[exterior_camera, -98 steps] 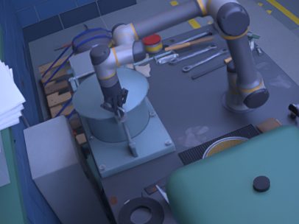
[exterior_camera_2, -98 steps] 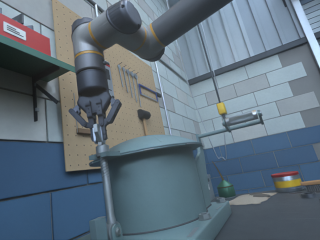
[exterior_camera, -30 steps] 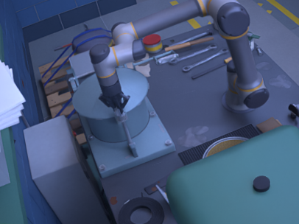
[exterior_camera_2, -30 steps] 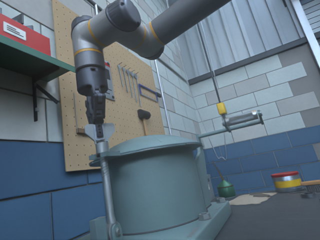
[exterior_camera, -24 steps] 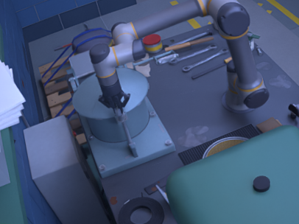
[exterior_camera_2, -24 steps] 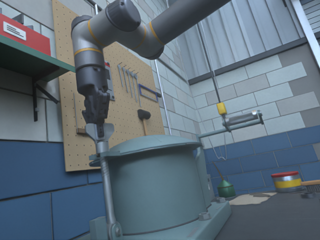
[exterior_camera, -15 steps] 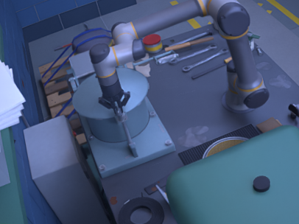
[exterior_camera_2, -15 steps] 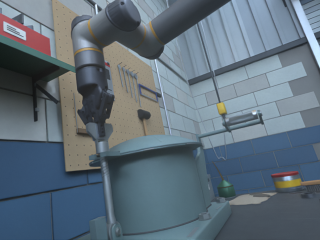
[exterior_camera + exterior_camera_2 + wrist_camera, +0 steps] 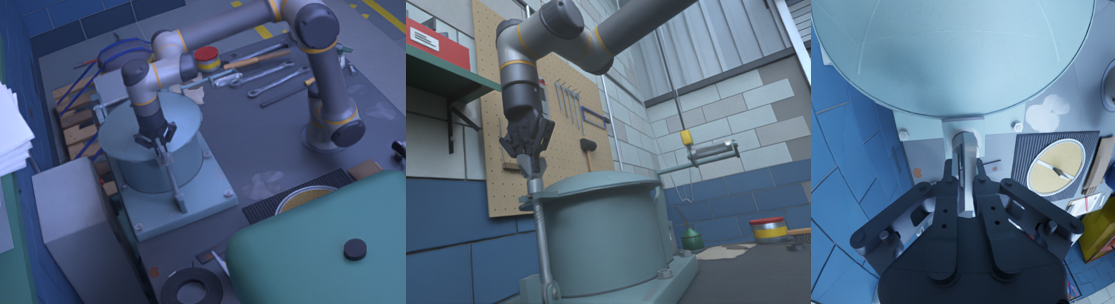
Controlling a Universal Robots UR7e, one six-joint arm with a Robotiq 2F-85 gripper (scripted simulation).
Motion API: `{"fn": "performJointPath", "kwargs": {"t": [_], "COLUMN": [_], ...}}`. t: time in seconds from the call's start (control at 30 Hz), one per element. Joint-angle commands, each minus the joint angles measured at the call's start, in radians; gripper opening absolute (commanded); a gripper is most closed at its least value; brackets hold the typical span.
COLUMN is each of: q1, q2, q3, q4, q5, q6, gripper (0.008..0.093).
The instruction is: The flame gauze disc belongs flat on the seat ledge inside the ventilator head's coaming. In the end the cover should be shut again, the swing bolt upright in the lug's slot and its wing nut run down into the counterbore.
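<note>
My gripper (image 9: 159, 145) (image 9: 532, 163) (image 9: 964, 170) stands over the front rim of the ventilator head (image 9: 150, 145) (image 9: 602, 229). The wing nut (image 9: 532, 165) (image 9: 964, 167) is clamped between its closed fingers, atop the swing bolt (image 9: 172, 182) (image 9: 541, 235). The bolt stands upright in the lug's slot (image 9: 532, 198). The cover (image 9: 150, 122) (image 9: 602, 181) (image 9: 950, 54) lies shut on the coaming. The flame gauze disc (image 9: 302, 197) (image 9: 1056, 167) lies on a ribbed black mat (image 9: 300, 195) (image 9: 1055, 164) on the workbench to the right. A teal shape hides part of the disc in the side camera.
Behind the head stand a pegboard (image 9: 546, 131) with tools and a counterweight lever (image 9: 700, 153). A grey box (image 9: 75, 220) stands at the left. Wrenches (image 9: 270, 80) and a red-lidded can (image 9: 206, 58) (image 9: 769, 229) lie beyond. A black ring (image 9: 191, 287) lies in front.
</note>
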Motion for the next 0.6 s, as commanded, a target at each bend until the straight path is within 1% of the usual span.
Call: {"fn": "performJointPath", "kwargs": {"t": [0.0,0.57], "q1": [-0.002,-0.002], "q2": [-0.001,-0.001], "q3": [-0.001,-0.001], "q4": [-0.001,-0.001], "q5": [-0.004,-0.004], "q6": [-0.006,-0.045], "gripper": [0.008,0.008]}}
